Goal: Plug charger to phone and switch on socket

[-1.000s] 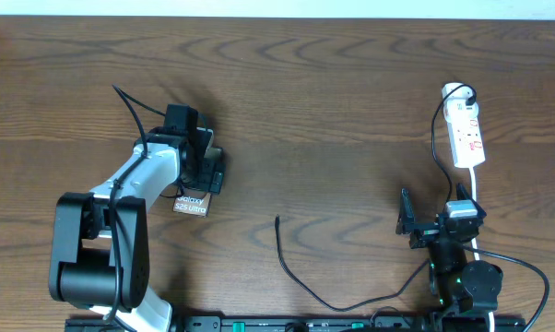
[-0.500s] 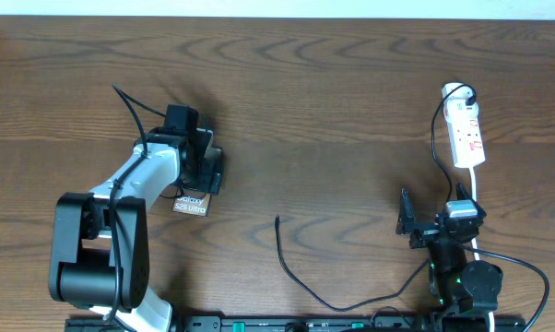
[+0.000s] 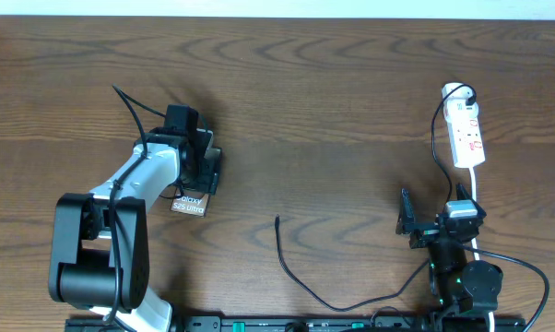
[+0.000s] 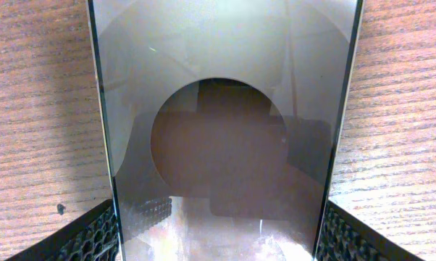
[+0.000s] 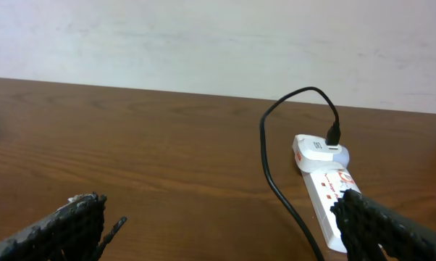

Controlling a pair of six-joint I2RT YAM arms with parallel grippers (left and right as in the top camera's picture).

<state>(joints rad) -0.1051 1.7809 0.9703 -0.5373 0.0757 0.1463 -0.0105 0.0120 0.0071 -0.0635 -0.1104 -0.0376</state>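
Brown wood counter (image 3: 333, 111) runs under both arms, and over the last second almost nothing has shifted: only the left claw (image 4: 218, 232) has closed onto the phone. We judge the task barely begun, with the charger (image 3: 291, 267) tip lying loose at mid-counter, well apart from the phone, and the socket (image 3: 467, 134) untouched at far right. We see the left claw narrowed onto the phone's long edges, a pad (image 4: 95, 235) at each side, holding it, while the right claw (image 5: 221, 217) stands wide and empty, short of the socket.
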